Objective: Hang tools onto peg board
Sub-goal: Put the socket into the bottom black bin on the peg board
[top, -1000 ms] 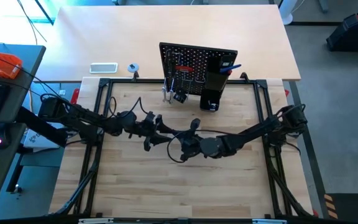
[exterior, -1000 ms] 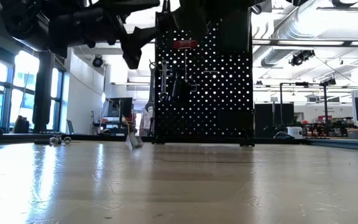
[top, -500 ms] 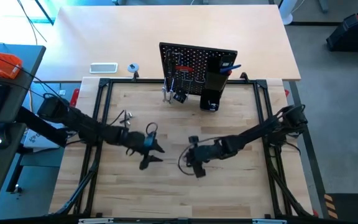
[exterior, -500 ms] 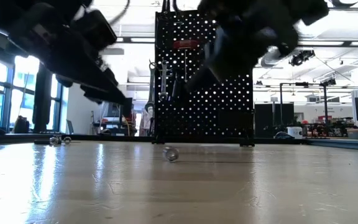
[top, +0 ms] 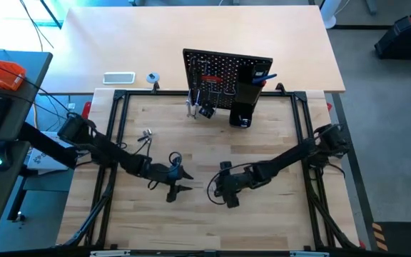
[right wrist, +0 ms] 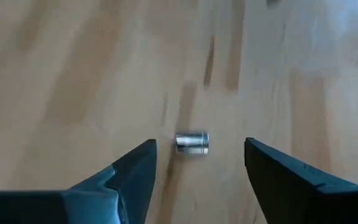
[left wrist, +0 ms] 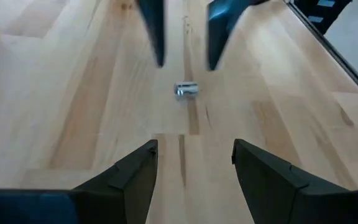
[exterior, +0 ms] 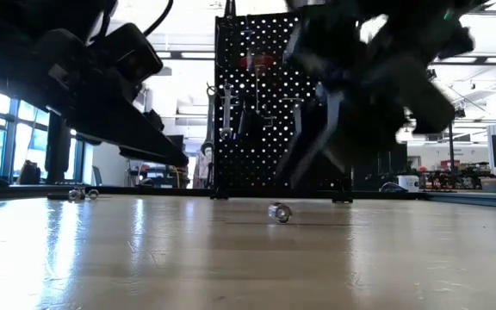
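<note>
Right wrist view shows a small silver socket point(right wrist: 192, 142) lying sideways on the counter point(right wrist: 73, 74) between the right gripper's spread, empty fingers point(right wrist: 199, 171) point(left wrist: 193, 167); high view hides it, showing the peg board point(top: 216, 70) well behind.

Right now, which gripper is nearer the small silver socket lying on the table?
Right. The silver socket lies just off the right gripper's open jaws, in line with their gap; the left gripper faces it from farther back.
</note>
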Motion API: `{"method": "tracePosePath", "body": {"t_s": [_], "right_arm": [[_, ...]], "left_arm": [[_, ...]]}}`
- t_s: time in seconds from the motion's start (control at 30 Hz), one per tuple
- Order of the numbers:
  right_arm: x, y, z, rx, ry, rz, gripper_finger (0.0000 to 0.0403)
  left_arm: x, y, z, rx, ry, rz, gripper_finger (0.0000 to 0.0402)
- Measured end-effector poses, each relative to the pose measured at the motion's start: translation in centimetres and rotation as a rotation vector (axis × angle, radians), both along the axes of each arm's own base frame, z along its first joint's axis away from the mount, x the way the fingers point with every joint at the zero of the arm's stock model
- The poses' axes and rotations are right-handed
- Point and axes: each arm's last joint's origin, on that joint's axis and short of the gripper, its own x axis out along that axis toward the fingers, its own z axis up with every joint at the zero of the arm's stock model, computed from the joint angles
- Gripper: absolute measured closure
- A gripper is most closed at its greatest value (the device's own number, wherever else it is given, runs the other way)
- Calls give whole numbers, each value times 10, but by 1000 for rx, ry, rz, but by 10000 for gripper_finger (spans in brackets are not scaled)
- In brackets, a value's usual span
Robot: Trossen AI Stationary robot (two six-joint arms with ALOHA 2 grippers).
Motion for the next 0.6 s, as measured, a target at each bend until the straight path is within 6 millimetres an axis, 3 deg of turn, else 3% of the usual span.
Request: {"method": "tracePosePath", "body": {"t_s": [0.23,0.33,0.6], "right_arm": [[6,-8,-26,2,73,-5,180],[7,-11,-34,32,105,-16,204],[6,-10,-36,37,130,4,388]], "left_arm": [[8,-3,-9,-22,-3,-10,201],[10,-5,-10,-25,0,-22,201],[11,-6,-9,-4,-13,-39,201]]}}
